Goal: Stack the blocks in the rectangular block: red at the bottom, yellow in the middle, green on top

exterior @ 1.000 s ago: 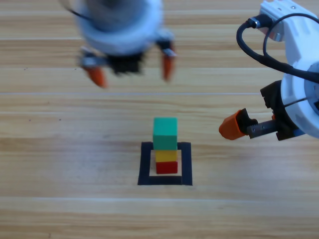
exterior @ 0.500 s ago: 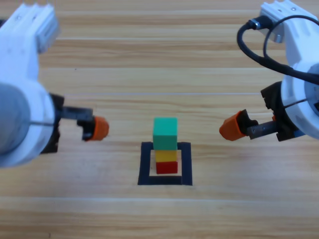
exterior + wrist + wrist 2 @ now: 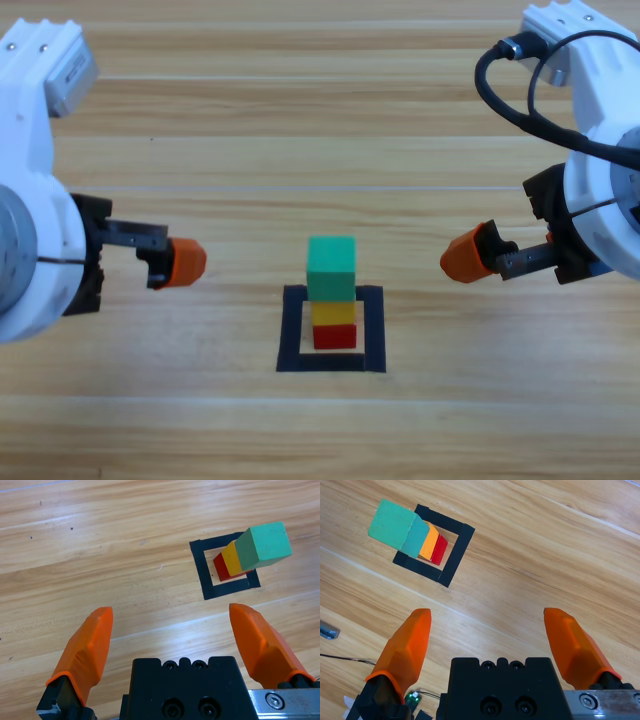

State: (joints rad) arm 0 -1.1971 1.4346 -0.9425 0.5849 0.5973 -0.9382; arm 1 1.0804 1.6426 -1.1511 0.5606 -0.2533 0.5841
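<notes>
Blocks are stacked inside the black tape square: red block at the bottom, yellow block on it, green block on top. Order matches the task, so judge the stack done; what's left for you is keeping clear of it.

Left end effector sits left of the stack, well apart, jaws spread wide, holding nothing. Right end effector sits off to the right, also apart, jaws wide and empty.

From the left wrist view the tower looks straight, faces roughly flush, but the steep angle makes it hard to tell whether the green block overhangs slightly.

To finish well: don't reach in for a nudge, a three-high tower of small cubes will likely tip on light contact. If you pull the arms back, move them outward and up, away from the middle of the counter, not across the stack. Watch the right arm's black cable; keep it from swinging over the square. Slow moves, no jolts to the counter.
</notes>
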